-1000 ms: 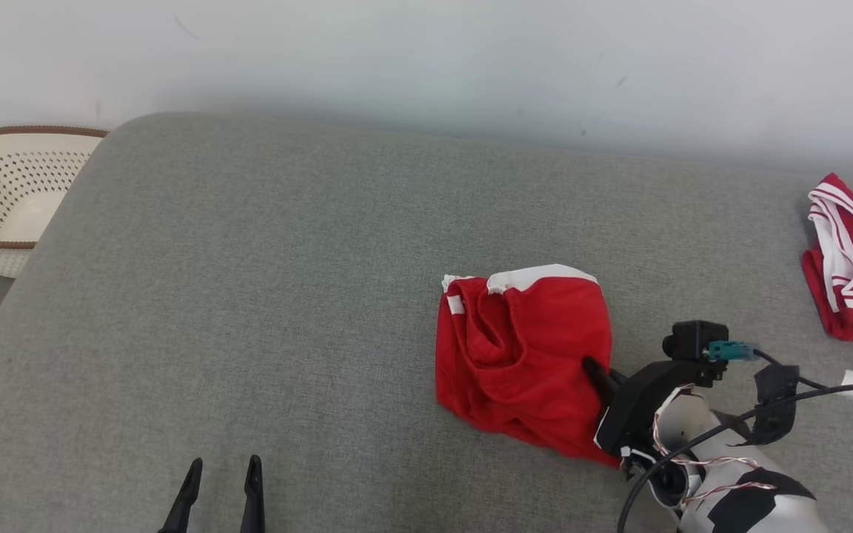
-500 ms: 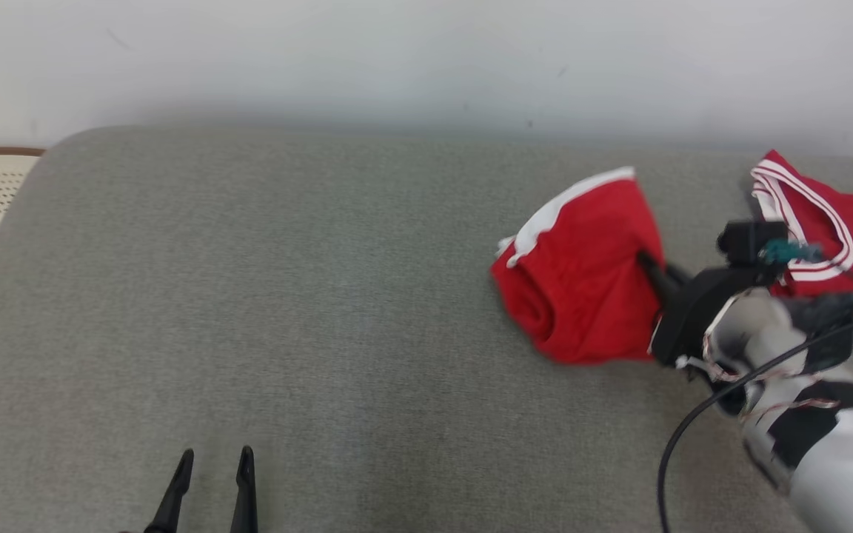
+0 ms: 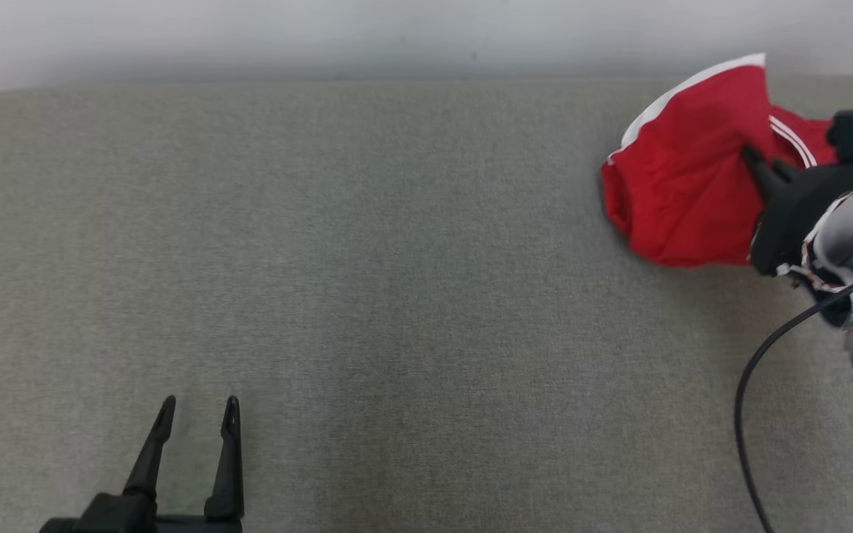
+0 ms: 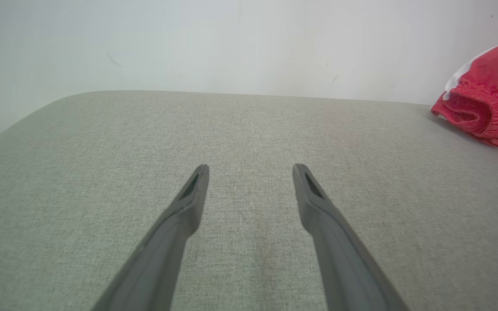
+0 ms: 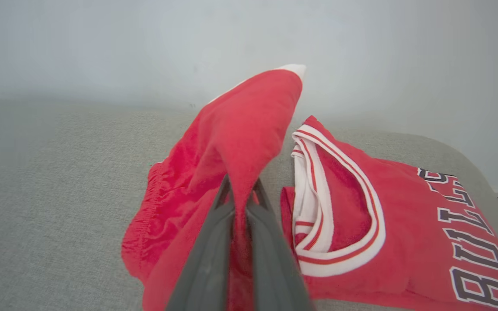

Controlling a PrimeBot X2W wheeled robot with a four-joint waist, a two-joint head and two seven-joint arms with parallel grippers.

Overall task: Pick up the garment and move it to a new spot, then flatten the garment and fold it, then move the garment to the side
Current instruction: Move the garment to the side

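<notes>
1. Now the right gripper (image 5: 240,190) is clamped on a pinch of the red shorts (image 3: 682,185), which look partly lifted at the far right of the grey cushion (image 3: 397,259), just beside a red jersey (image 5: 387,224).
2. Lower them gently — a drop would likely undo any fold.
3. Aim for bare cushion next to the jersey, not on top of it.
4. Release only once the cloth rests flat.
5. The left gripper (image 3: 197,414) sits with fingers spread, holding nothing, well apart — no need for it here.
</notes>
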